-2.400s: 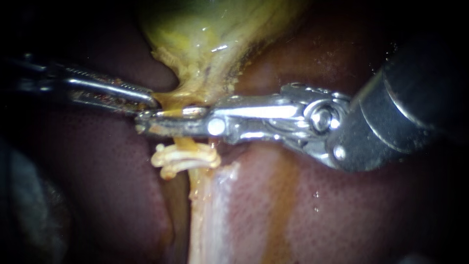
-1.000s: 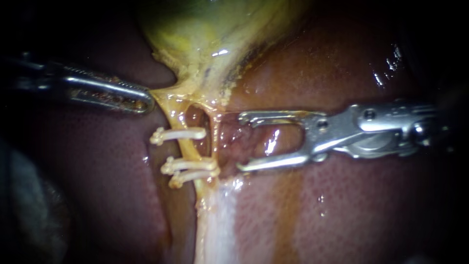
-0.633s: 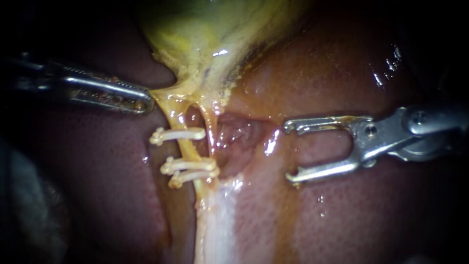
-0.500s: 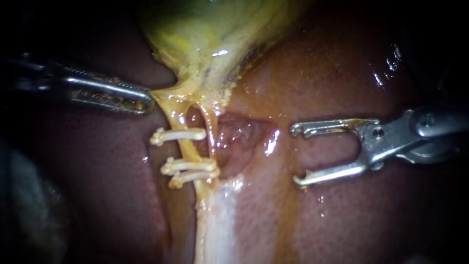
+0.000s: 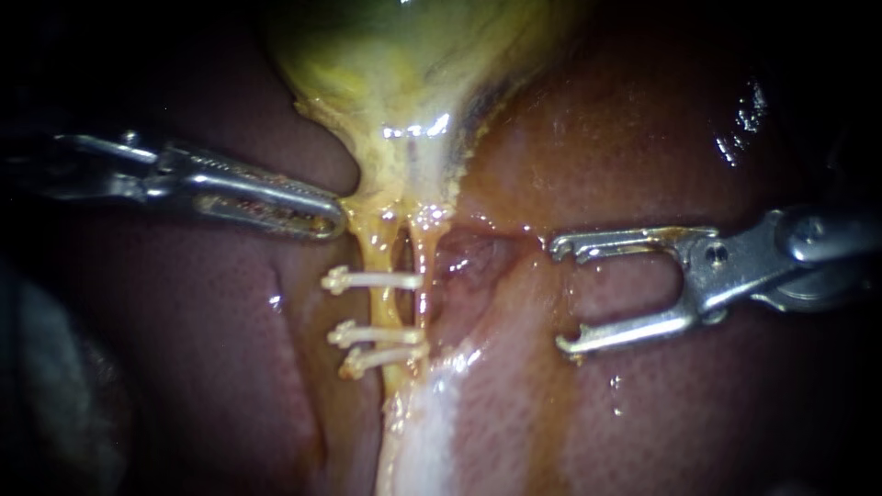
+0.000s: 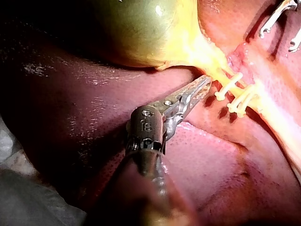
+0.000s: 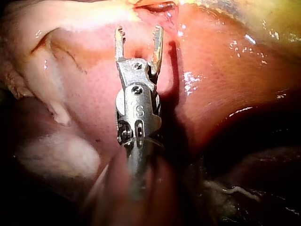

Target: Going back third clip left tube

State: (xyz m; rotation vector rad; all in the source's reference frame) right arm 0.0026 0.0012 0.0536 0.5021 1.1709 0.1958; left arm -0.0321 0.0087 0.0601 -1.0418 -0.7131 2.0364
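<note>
Endoscope view: my right instrument (image 5: 559, 296) has its jaws wide apart and empty, just above the liver (image 5: 643, 413). Ahead of them, three clips (image 5: 378, 334) cross the left tube (image 5: 375, 250). Beyond it, my left instrument (image 5: 326, 219) has its jaws closed on the gallbladder (image 5: 386, 73) neck. I judge that retreating too low could scrape a hooked jaw tip on the liver, and a hard pull from the left instrument could strain the clipped tube.

Edges drop off into black, hard light glinting wet off the liver (image 5: 211, 367), pale cloth (image 6: 23, 202) beside it.
</note>
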